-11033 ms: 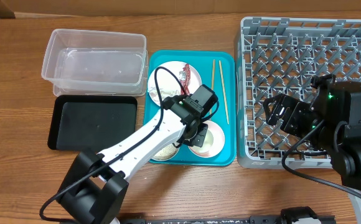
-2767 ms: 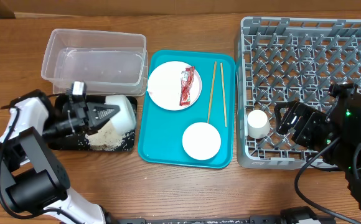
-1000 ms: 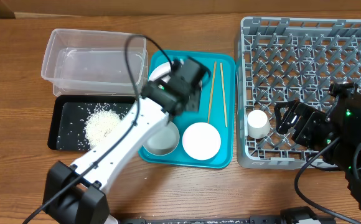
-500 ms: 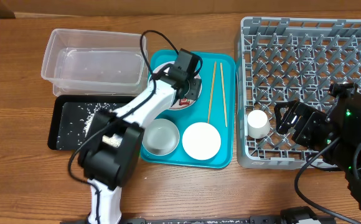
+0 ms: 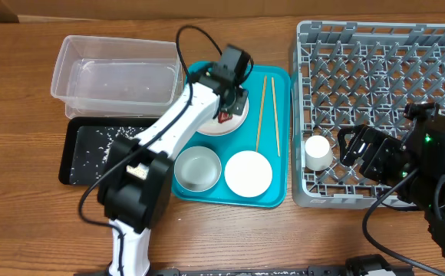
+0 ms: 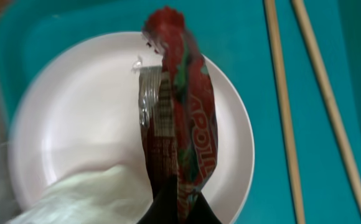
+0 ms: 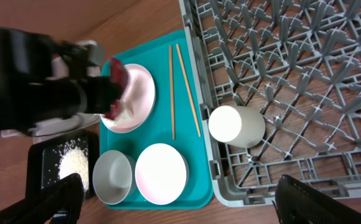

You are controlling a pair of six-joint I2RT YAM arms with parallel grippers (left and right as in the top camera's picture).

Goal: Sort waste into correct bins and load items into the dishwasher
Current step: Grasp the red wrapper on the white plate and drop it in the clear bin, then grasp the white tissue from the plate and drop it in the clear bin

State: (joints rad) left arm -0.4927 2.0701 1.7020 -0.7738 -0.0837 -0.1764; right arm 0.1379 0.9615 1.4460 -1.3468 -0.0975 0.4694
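Gripping the crumpled red wrapper (image 6: 180, 124) by one bunched end in shut left jaws over the plate (image 6: 75, 124), right jaws gaping well apart from the plate; light, crinkly, probably slippery foil, best pinched firmly.

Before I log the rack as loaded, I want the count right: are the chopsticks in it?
No, the chopsticks lie on the teal tray, beside the grey rack where the white cup sits.

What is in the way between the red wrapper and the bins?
Nothing visible. The left end effector is shut on the red wrapper over the plate, and the clear tub and black tray lie open-topped beside the teal tray, with no object between.
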